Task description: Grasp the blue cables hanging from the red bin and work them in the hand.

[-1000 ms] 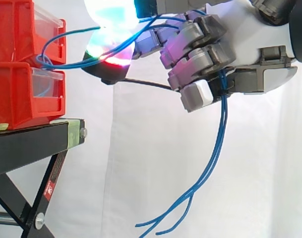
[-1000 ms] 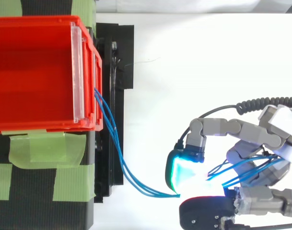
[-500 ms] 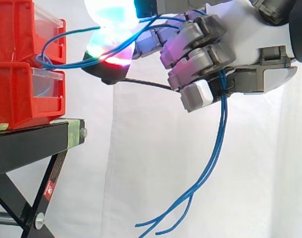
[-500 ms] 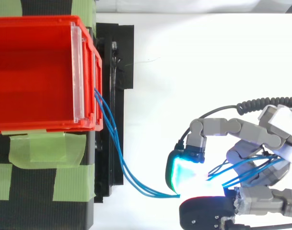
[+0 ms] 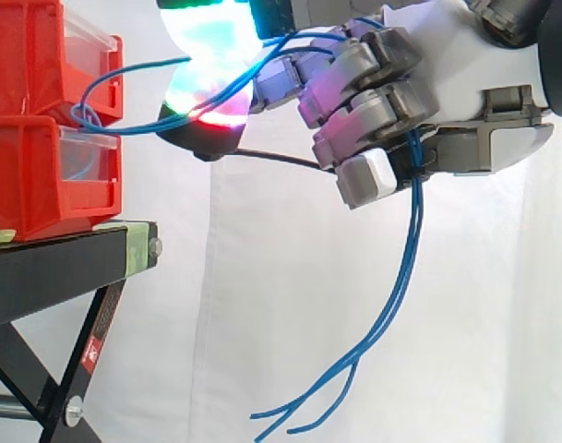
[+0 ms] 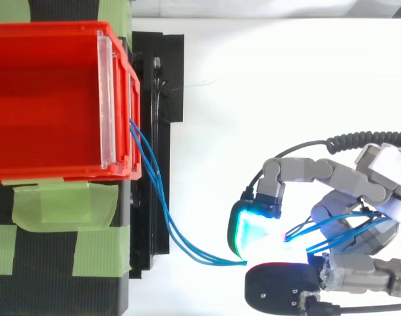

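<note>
Hand [image 5: 465, 65] clamped on blue cables [image 5: 405, 277], out in front of the red bin [image 6: 49, 99].
Cables leave the bin's front, sag across the gap and pass between two glowing pads [image 5: 207, 88] that pinch them. Behind the pads they run through the curled fingers [image 5: 364, 180] and across the palm. Loose ends hang below the hand in free air, splayed at the tips. Bin sits on the black stand [image 5: 59, 268]; hand is apart from both, about level with the bin.
</note>
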